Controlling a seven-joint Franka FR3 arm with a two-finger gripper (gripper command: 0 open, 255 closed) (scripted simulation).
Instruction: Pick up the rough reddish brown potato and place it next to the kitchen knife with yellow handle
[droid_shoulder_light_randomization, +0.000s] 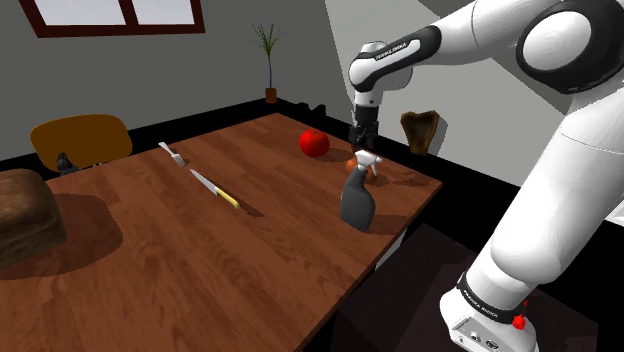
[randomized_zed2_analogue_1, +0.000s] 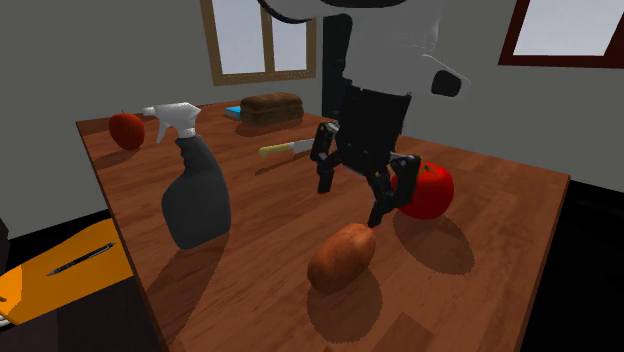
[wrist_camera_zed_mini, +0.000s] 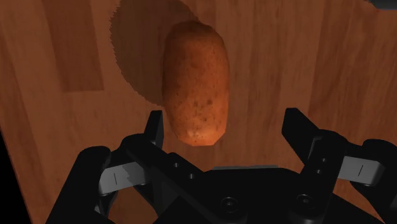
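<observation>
The table (droid_shoulder_light_randomization: 200, 260) carries everything, so the job is a lift, a carry across its top, and a set-down.

The arm (droid_shoulder_light_randomization: 560, 60) reaches out from its stand and bends so the hand points straight down, which suits a grasp from above.

The bottle (randomized_zed2_analogue_1: 195, 200), a dark sprayer with a white trigger, stands upright near the gripper. It sits to one side of the way from the gripper to the knife, so it is an obstacle to keep clear of.

The gripper (randomized_zed2_analogue_1: 350, 202) hovers just above the table with its fingers spread wide. Nothing is clasped between them. That spread looks chosen to clear the potato's width before closing.

The tomato (randomized_zed2_analogue_1: 425, 190) sits just beside the gripper, close to one finger. It could get nudged if the descent drifts that way.

The potato (wrist_camera_zed_mini: 195, 83) lies on the wood directly under the gripper, apart from both fingers. In the wrist view it sits nearer one finger than the other, with its long axis running away from the palm. The fingers would therefore close across its narrow waist. I judge this to be the approach step: the hand needs to centre itself, descend, then close. The rough skin should grip well.

The knife (droid_shoulder_light_randomization: 215, 188), with its yellow handle, lies flat and well away from the gripper.

A fork (droid_shoulder_light_randomization: 172, 154) lies farther off again.
</observation>
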